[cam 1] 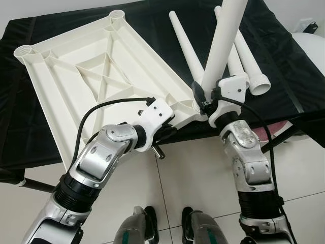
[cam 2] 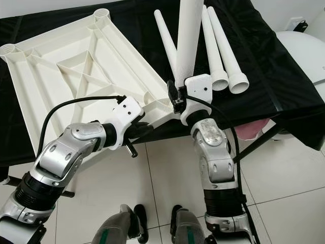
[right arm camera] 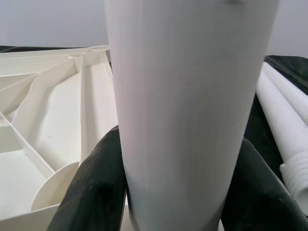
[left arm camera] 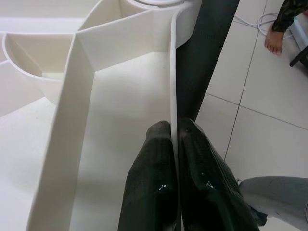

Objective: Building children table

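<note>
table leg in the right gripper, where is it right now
The table leg stands nearly upright in the right gripper at the near right corner of the upturned tabletop, with one loose leg to its left and two to its right on the black cloth.

A black cloth covered the work surface. Pale floor tiles with dark grout lay below. A person's bare foot rested on the tiles well beyond the fingertips, with a white cable just beside it.
</note>
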You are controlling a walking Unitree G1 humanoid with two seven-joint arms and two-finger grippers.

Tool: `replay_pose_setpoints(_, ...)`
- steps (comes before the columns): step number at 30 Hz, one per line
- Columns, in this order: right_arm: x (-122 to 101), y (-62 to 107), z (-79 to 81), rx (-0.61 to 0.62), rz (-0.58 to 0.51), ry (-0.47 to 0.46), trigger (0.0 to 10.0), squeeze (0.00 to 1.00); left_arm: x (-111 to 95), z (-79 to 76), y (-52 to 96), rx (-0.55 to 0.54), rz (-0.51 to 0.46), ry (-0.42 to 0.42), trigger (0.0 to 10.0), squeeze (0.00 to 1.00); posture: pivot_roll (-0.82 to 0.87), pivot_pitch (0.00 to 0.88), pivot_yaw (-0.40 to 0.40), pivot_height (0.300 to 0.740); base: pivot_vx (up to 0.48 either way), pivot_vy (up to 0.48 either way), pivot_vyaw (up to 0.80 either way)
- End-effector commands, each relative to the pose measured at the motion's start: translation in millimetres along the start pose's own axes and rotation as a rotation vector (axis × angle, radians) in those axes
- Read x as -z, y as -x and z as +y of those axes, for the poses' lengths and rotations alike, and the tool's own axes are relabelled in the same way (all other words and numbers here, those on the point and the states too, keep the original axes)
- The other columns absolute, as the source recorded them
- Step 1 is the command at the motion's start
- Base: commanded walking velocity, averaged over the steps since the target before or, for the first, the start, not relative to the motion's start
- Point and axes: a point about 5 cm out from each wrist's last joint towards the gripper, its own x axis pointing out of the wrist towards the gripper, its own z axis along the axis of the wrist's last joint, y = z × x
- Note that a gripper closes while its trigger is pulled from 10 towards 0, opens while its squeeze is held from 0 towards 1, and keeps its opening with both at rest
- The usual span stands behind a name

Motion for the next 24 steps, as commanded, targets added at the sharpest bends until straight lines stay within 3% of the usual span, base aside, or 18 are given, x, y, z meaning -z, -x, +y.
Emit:
replay_pose_setpoints(1,-14.3,1.2,17.4,-0.028,-0.063,0.003,10.0,0.00,-2.6,3.0,2.1,-0.029,-0.013,0.001,10.0,0.00,-0.08,0.224,0.060,0.740,0.000,0.000,0.00)
replay_pose_setpoints(18,-11.5,8.2,15.7,0.107,-0.042,-0.003,10.0,0.00,-2.7,2.9,2.9,-0.023,-0.011,-0.003,10.0,0.00,-0.08,0.230,0.069,0.740,0.000,0.000,0.00)
replay_pose_setpoints(24,-10.9,12.8,6.2,0.236,-0.033,0.017,10.0,0.00,-2.3,2.7,2.9,-0.021,-0.010,-0.001,10.0,0.00,-0.08,0.228,0.072,0.740,0.000,0.000,0.00)
